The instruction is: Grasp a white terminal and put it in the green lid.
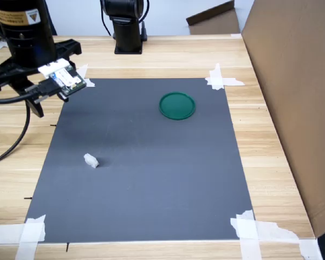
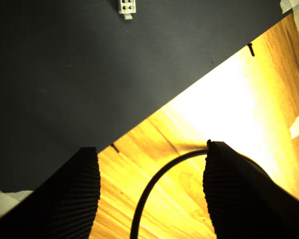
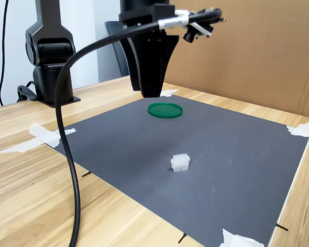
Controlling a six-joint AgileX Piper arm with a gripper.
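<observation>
Gripper [image 2: 149, 191] jaws spread, empty, hovering approx. over the mat [image 1: 151, 179] edge where it meets the counter [image 1: 271, 162]. White terminal [image 1: 90, 160] lies on the mat, well apart from green lid [image 1: 177, 105], probably on its side.

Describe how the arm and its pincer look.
The arm is black with a yellow warning label near its top. A small white and green circuit board sits on its side. The pincer has two black ribbed fingers. A black cable loops down.
</observation>
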